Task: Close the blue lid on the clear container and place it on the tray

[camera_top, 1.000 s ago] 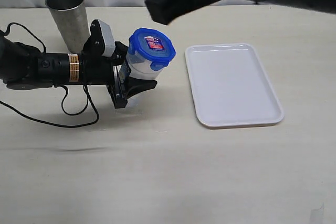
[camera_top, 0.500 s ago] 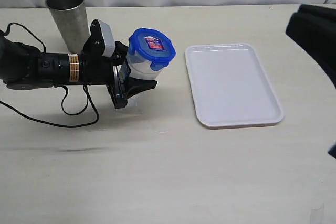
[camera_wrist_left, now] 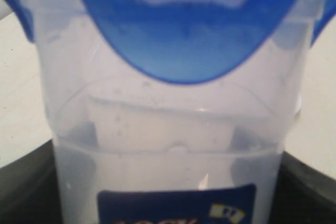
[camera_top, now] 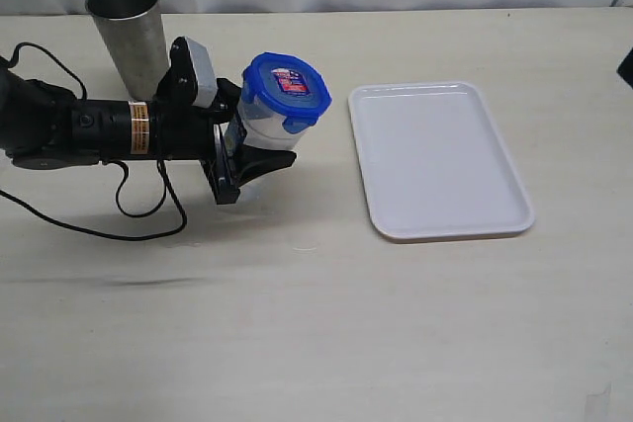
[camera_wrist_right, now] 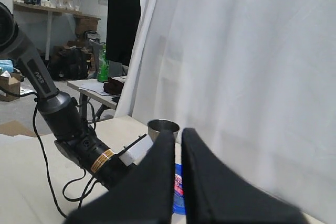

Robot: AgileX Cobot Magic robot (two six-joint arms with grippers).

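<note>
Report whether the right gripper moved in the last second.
Yes. The right gripper swung rightward, from left of the tray to beyond its right side, nearly leaving the exterior view.

The clear container [camera_wrist_left: 173, 129], capped by the blue lid [camera_wrist_left: 184, 40], sits between 2 dark jaws.

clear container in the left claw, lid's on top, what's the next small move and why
Probably lift the clear container a little and carry it rightward toward the tray. The blue lid already sits on it, the left claw grips its body, and the tray lies apart on its right.
</note>
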